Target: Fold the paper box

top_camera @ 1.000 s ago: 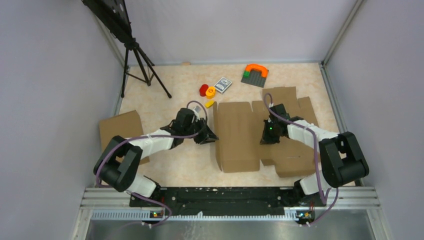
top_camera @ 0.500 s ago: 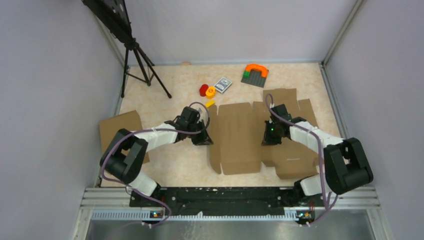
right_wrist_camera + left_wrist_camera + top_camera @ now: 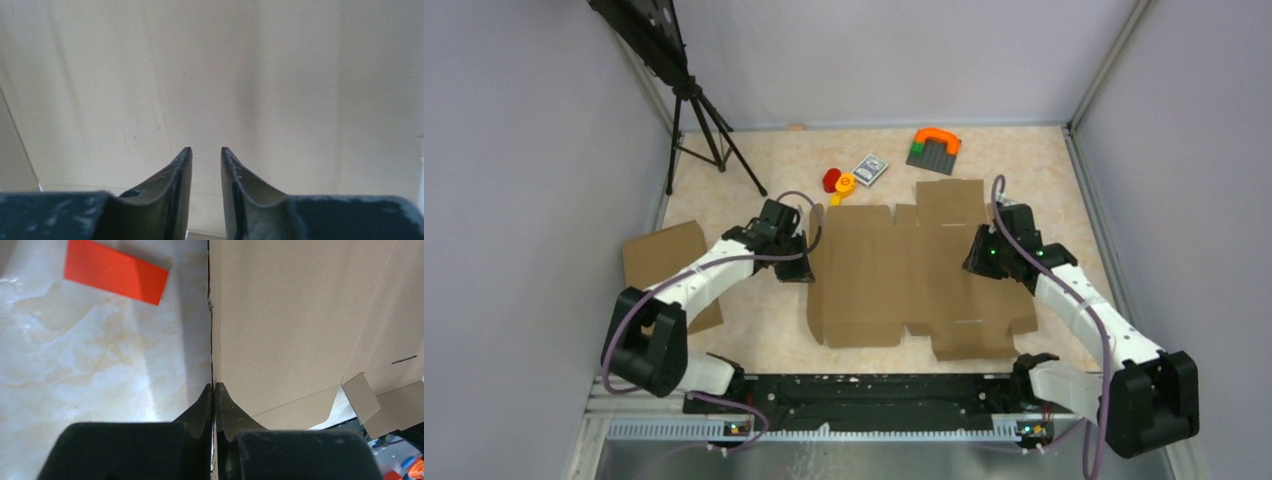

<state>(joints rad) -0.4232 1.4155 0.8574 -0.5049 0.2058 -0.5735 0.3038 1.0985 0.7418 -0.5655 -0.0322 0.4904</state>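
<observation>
Paper box (image 3: 874, 270) has slid left and opened flatter.

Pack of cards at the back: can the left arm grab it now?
Probably not yet. The left gripper is shut on the paper box, so it must let go first. Otherwise the pack of cards lies in the open.

A pale marbled table (image 3: 724, 170) carries a flattened brown paper box (image 3: 894, 280) at its centre; a second cardboard box (image 3: 659, 255) lies at the left edge; red piece (image 3: 831, 180), orange piece (image 3: 845, 183), yellow piece (image 3: 836, 198) and card pack (image 3: 870, 168) cluster toward the back; a grey baseplate (image 3: 932, 155) sits further right; a black tripod (image 3: 709, 130) stands far left.
</observation>
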